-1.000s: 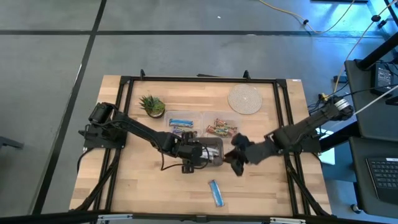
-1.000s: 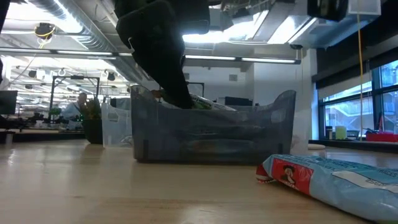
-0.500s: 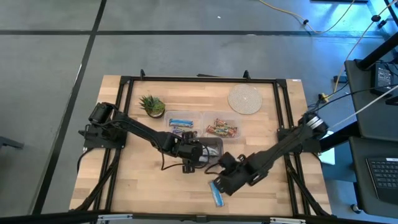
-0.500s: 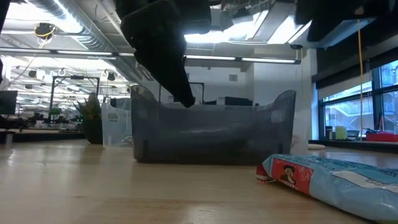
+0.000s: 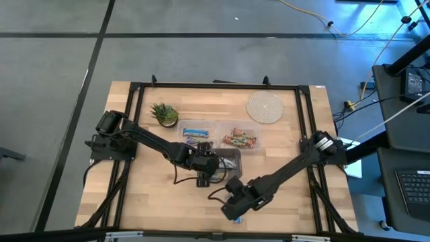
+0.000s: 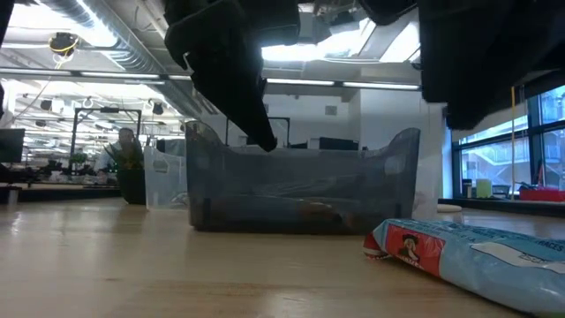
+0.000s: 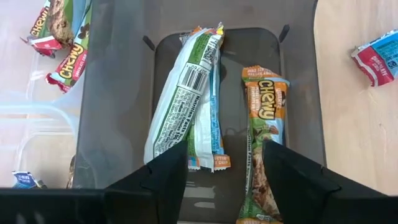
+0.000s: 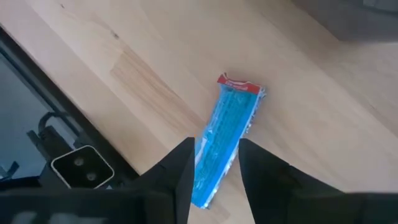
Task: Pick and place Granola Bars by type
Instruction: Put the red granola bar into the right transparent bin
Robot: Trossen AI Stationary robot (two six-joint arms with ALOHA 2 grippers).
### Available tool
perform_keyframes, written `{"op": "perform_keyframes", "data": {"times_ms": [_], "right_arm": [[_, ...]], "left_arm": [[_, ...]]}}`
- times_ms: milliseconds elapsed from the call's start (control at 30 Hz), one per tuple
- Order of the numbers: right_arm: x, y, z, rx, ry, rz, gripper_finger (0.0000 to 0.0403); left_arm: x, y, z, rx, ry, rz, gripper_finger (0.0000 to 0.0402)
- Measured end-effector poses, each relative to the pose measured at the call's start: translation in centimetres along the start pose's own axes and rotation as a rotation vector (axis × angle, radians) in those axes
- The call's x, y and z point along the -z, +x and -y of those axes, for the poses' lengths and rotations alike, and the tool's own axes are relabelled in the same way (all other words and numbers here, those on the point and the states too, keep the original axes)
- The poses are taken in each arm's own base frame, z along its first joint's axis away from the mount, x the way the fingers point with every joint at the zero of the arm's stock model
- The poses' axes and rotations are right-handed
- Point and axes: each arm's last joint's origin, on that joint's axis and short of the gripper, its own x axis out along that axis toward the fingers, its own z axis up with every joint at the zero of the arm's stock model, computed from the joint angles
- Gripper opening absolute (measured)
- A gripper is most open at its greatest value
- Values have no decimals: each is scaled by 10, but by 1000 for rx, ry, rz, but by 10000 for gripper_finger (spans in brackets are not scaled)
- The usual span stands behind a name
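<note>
High view: the left pincer [image 5: 216,169] hangs over the grey bin [image 5: 232,156] at mid-tabletop, while the right pincer [image 5: 235,210] has reached out over the blue granola bar [image 8: 222,140] lying alone on the bare wood near the front edge. From the left wrist, that pincer's fingers stand apart and empty above the grey bin, where a white-backed bar [image 7: 183,93] and an orange Chewy bar [image 7: 263,134] lie side by side on the floor. From the right wrist, the fingers straddle the blue bar's near end with a narrow gap; they are apart and not clamped on it, and I cannot tell whether they touch the wrapper.

Two clear tubs sit behind the grey bin: one holds blue bars [image 5: 195,132], the other multicoloured bars [image 5: 240,140]. The potted plant [image 5: 164,113] and woven coaster [image 5: 264,107] stand at the back, out of play.

Sorting looks nearly done: the blue bar seems the only one left loose, and it presumably belongs with the blue ones.
</note>
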Motion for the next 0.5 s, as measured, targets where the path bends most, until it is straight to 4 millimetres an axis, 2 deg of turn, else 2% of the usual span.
{"op": "perform_keyframes", "data": {"times_ms": [133,367,500], "right_arm": [[0,6,0,6,4,-1,145],[2,19,0,23,25,-2,247],[3,34,-4,-2,26,-10,286]], "left_arm": [[0,0,0,0,6,0,194],[0,-1,1,3,9,1,195],[0,-1,3,6,24,2,195]]}}
